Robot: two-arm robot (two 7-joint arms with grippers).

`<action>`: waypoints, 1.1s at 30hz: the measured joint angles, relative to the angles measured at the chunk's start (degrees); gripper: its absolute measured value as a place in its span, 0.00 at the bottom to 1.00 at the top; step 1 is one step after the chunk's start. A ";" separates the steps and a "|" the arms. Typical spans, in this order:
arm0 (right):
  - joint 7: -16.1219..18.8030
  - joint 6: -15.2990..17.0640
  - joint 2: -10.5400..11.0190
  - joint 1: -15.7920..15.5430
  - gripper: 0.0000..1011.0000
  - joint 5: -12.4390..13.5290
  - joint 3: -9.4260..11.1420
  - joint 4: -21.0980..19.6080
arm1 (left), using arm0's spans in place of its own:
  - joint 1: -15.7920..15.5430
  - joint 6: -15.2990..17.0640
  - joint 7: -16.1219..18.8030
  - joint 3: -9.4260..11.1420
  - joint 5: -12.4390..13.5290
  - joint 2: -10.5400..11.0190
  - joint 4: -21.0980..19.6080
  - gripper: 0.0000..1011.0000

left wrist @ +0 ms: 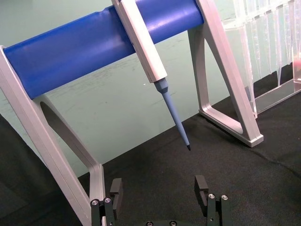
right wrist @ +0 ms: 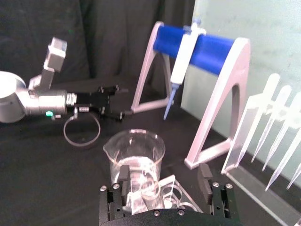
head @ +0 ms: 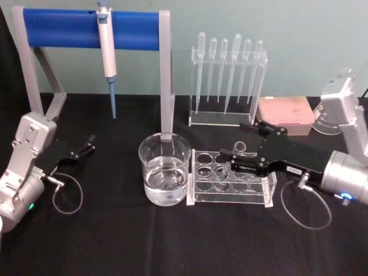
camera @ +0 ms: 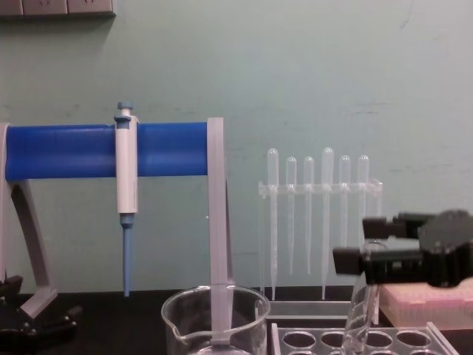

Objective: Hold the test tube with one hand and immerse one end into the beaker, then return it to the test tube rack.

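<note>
The test tube (head: 238, 149) leans at a tilt in a hole of the clear rack (head: 230, 183), right of the beaker (head: 164, 168). My right gripper (head: 231, 161) is at the tube's upper part, its fingers open on either side of it. The right wrist view shows the tube's rim (right wrist: 149, 187) between the spread fingers (right wrist: 123, 175), with the beaker (right wrist: 134, 153), which holds clear liquid, just beyond. In the chest view, the right gripper (camera: 366, 248) sits over the tube (camera: 359, 310). My left gripper (head: 91, 144) rests open and empty at the left of the table.
A blue-barred stand (head: 92, 29) with a white-and-blue pipettor (head: 106, 49) hanging from it rises behind the beaker. At the back stands a rack of plastic pipettes (head: 227, 80), with a pink tip box (head: 286, 115) to its right. Black cloth covers the table.
</note>
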 joint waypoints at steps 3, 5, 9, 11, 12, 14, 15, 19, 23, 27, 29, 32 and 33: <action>-0.90 -0.67 0.22 -1.08 0.96 0.31 1.29 -1.94 | 0.00 0.00 0.00 0.00 0.00 0.00 0.00 0.99; -1.32 -1.00 0.31 -1.60 0.99 0.49 1.90 -2.83 | 0.00 0.00 0.00 0.00 0.00 0.00 0.00 0.99; -3.17 -2.28 0.50 -3.71 0.99 0.93 4.28 -5.65 | 0.00 0.00 0.00 0.00 0.00 0.00 0.00 0.99; -4.88 -3.02 0.40 -5.05 0.99 0.90 5.79 -6.94 | 0.00 0.00 0.00 0.00 0.00 0.00 0.00 0.99; -5.53 -3.29 0.28 -5.54 0.99 0.85 6.37 -7.28 | 0.00 0.00 0.00 0.00 0.00 0.00 0.00 0.99; -6.96 -3.67 -0.01 -6.37 0.99 0.60 7.35 -7.73 | 0.00 0.00 0.00 0.00 0.00 0.00 0.00 0.99; -7.75 -3.89 -0.21 -6.85 0.99 0.38 7.88 -7.95 | 0.00 0.00 0.00 0.00 0.00 0.00 0.00 0.99; -12.90 -5.53 -1.93 -9.68 0.99 -1.10 10.97 -7.88 | 0.00 0.00 0.00 0.00 0.00 0.00 0.00 0.99; -17.96 -7.19 -4.30 -11.83 0.99 -3.01 12.97 -6.03 | 0.00 0.00 0.00 0.00 0.00 0.00 0.00 0.99; -22.34 -8.95 -7.03 -12.93 0.99 -5.54 14.00 -2.73 | 0.00 0.00 0.00 0.00 0.00 0.00 0.00 0.99; -24.91 -10.06 -8.73 -13.14 0.99 -7.28 14.27 -0.35 | 0.00 0.00 0.00 0.00 0.00 0.00 0.00 0.99; -27.84 -11.97 -11.08 -13.01 0.99 -9.91 14.28 3.26 | 0.00 0.00 0.00 0.00 0.00 0.00 0.00 0.99; -28.40 -12.48 -11.57 -12.92 0.99 -10.46 14.28 4.05 | 0.01 0.00 0.00 0.00 0.00 0.00 0.00 0.99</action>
